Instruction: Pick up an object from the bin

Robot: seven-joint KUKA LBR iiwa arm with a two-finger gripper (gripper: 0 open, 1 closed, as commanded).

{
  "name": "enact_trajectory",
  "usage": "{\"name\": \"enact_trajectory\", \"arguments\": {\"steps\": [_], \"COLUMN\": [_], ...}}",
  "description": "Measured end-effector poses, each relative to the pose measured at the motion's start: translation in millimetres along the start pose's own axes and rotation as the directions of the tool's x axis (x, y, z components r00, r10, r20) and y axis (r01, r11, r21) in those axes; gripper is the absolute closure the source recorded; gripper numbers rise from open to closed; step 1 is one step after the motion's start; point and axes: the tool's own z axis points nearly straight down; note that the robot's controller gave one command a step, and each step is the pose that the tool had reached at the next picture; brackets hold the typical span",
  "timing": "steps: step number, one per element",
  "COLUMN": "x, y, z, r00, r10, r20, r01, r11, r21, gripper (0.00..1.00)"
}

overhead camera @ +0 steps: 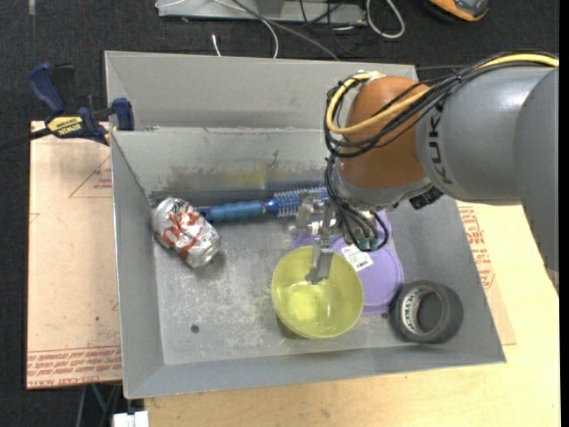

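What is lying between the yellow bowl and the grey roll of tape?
A purple dish. In the camera view its edge sticks out from behind the yellow bowl towards the roll of tape.

The purple plate [386, 272] lies mostly hidden under the yellow bowl [307, 311] and the arm's wrist [382, 140]. The bristle end of the blue brush [236, 210] is visible just left of the gripper [317, 265].

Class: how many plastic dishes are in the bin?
2: a yellow-green bowl in the bin's lower middle, and a purple dish just right of it, partly under the arm. The arm could hide others.
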Motion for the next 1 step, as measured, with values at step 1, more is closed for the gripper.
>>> {"name": "enact_trajectory", "arguments": {"steps": [1], "x": [0.0], "y": [0.0], "z": [0.0], "r00": [1.0], "r10": [0.0], "r20": [0.0], "r01": [0.0], "r11": [1.0], "r21": [0.0], "gripper": [0.0]}}
